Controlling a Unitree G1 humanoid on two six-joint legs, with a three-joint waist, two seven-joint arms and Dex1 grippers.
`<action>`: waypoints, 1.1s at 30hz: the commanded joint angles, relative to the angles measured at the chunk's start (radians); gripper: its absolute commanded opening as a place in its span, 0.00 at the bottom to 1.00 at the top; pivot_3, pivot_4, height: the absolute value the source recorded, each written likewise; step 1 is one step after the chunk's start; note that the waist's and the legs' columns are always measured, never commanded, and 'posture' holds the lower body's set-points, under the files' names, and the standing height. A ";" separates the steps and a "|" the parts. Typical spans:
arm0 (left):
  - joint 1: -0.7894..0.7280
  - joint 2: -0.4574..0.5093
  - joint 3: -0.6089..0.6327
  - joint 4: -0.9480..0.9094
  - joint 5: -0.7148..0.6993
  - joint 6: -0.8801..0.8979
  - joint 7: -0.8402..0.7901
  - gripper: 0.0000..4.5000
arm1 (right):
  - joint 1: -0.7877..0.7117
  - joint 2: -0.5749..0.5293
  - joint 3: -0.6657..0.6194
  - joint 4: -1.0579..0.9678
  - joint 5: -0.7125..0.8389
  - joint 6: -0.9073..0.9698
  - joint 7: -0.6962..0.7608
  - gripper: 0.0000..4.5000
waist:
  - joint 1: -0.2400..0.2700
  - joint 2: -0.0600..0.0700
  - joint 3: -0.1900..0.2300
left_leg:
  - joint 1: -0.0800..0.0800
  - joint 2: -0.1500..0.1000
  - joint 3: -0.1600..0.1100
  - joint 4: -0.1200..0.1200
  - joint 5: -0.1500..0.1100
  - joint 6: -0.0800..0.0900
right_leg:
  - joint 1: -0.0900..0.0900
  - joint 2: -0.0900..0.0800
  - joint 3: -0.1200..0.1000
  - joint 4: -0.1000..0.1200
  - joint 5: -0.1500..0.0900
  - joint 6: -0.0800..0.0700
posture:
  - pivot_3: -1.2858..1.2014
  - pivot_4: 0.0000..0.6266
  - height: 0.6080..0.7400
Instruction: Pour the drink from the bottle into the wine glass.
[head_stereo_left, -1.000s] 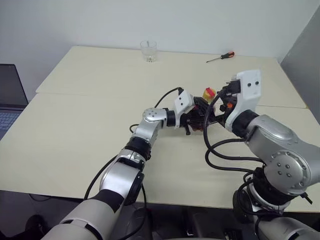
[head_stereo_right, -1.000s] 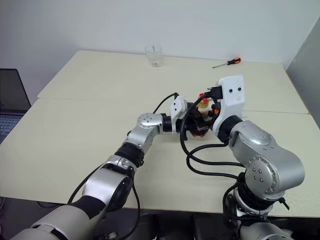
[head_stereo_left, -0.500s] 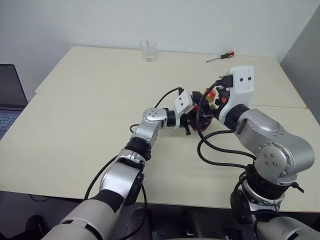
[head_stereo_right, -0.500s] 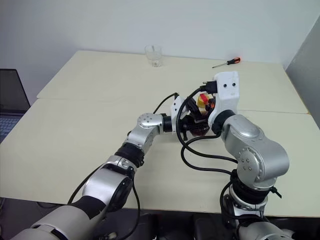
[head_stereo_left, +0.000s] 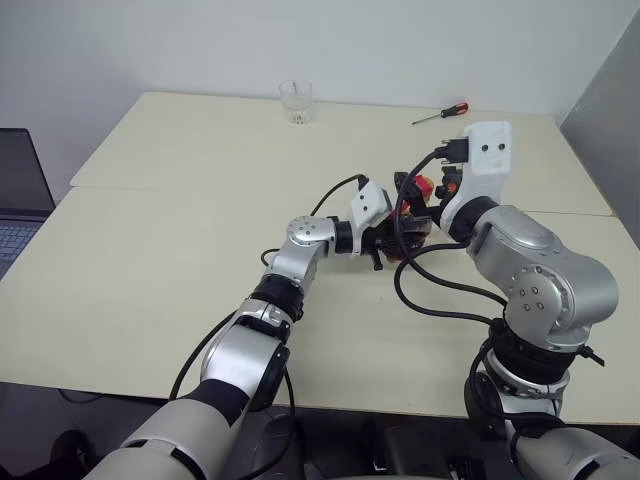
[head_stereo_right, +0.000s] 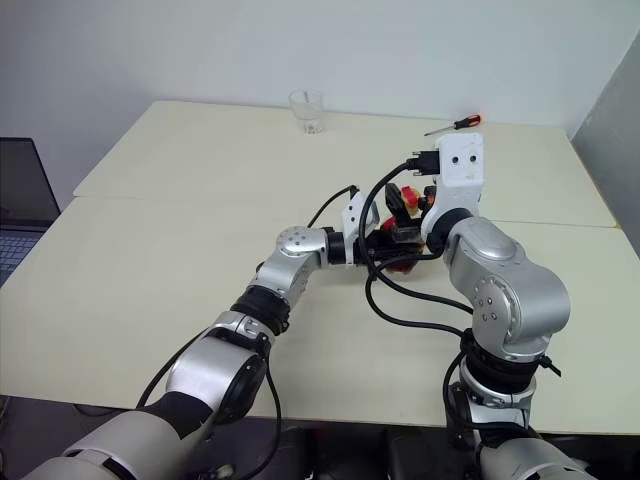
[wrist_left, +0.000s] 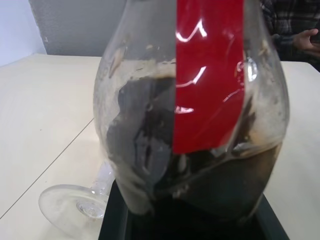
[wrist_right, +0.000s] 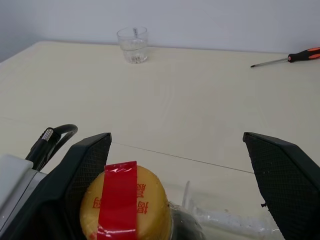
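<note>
Our right gripper (wrist_right: 177, 185) has moved forward, fingers wide apart around the yellow cap (wrist_right: 125, 202), while our left gripper (head_stereo_left: 388, 238) stays clamped on the bottle (wrist_left: 192, 107) above the table (head_stereo_left: 180, 250), so we judge uncapping comes next.

Cream table (head_stereo_left: 180, 250), seam across top; pale wall (head_stereo_left: 330, 40) behind; laptop (head_stereo_left: 20, 200) at left edge.

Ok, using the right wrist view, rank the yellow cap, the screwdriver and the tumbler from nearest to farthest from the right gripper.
1. yellow cap: right between the open fingers of the right gripper.
2 and 3. screwdriver and tumbler: both at the table's far edge, on opposite sides; too close to call.
</note>
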 joint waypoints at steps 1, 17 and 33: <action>-0.018 0.000 0.014 -0.051 -0.008 -0.026 0.007 0.17 | -0.010 0.001 -0.036 -0.046 0.012 -0.015 0.002 1.00 | 0.000 0.000 0.000 | 0.000 0.000 0.000 0.000 0.000 0.000 | 0.000 0.000 0.000 0.000 0.000 0.000 | 0.52 0.24 1.00; -0.024 -0.004 0.015 -0.037 -0.009 -0.033 0.011 0.17 | 0.056 -0.017 -0.044 -0.151 0.083 0.054 0.067 0.96 | 0.000 0.000 0.000 | 0.000 0.000 0.000 0.000 0.000 0.000 | 0.000 0.000 0.000 0.000 0.000 0.000 | 0.52 0.24 1.00; -0.006 0.125 0.104 0.058 -0.014 -0.026 0.153 0.17 | 0.023 -0.139 -0.362 -0.168 0.147 0.031 0.101 0.25 | -0.001 0.000 0.000 | 0.000 0.000 0.000 -0.001 0.000 0.000 | 0.000 0.000 0.000 -0.001 0.000 0.000 | 0.52 0.24 1.00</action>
